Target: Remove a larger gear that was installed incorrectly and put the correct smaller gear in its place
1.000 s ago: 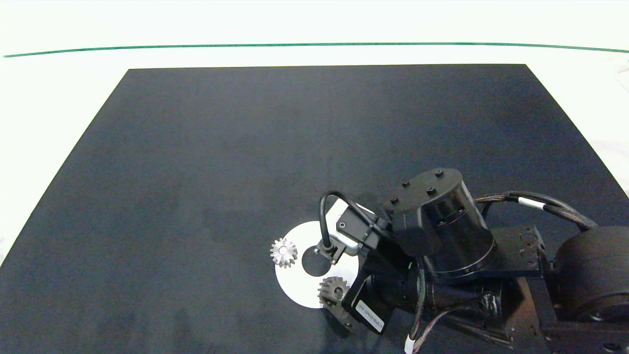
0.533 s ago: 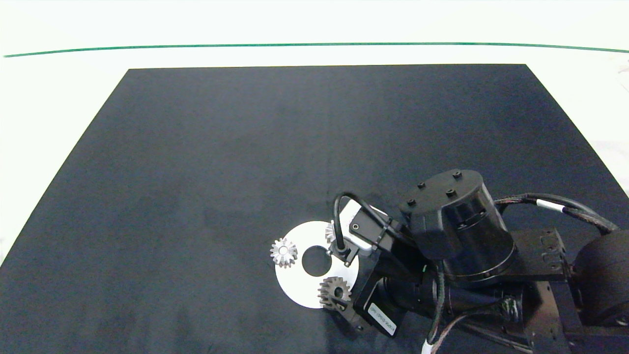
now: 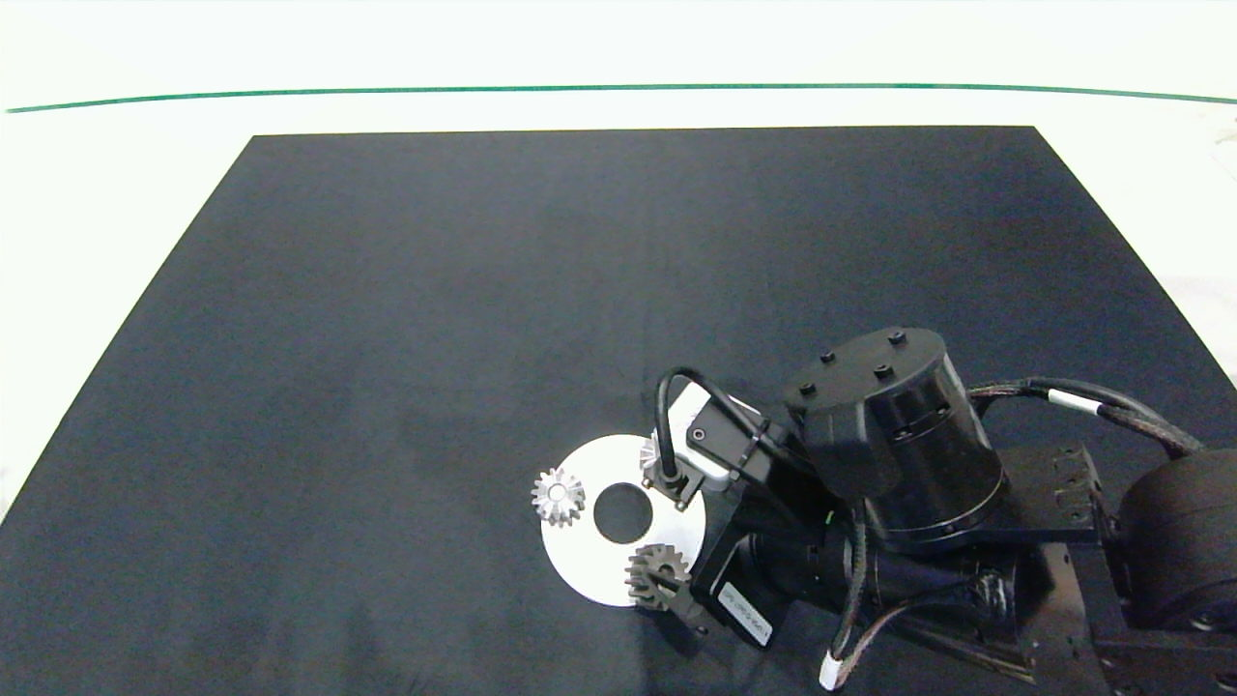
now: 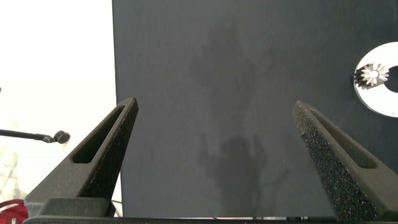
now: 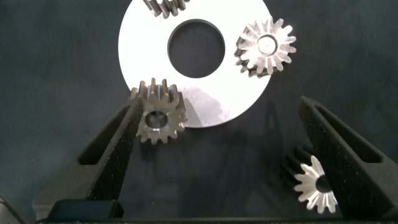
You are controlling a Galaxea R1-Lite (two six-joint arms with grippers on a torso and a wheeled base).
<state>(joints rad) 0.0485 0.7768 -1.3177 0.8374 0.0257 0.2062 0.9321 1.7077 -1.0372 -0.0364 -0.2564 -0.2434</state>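
Right end effector (image 5: 221, 106) hangs low over the white disc (image 5: 143, 68), spread wide and holding nothing. One finger (image 5: 118, 143) is touching, or nearly touching, the toothed rim of the smaller gear (image 5: 160, 118). That dull grey-beige gear lies tilted, half on the disc's edge and half over the dark mat (image 3: 435, 338). Whether it is seated on a pin there is hard to say, since its wide centre hole shows only shadow.

The larger gear (image 5: 314, 183), bright with sharp pointed teeth, lies off the disc on the mat, just beside the other finger. In the head view the right arm hides it. Its place on the mat suggests the removal is done, and the wide spread suits either letting go of a gear or straddling one.

On the disc itself, a fluted silver gear (image 5: 266, 46) sits beside the round centre hole (image 5: 196, 48). A second fluted gear (image 5: 165, 6) is cut off at the frame edge. With the smaller gear lying at the rim in line with them, my guess is it sits at or near the freed station. It may want a nudge or a press to settle.

The left end effector (image 4: 214, 112) is parked well apart at the mat's edge, near the white desk (image 4: 56, 62). It is wide open and empty.
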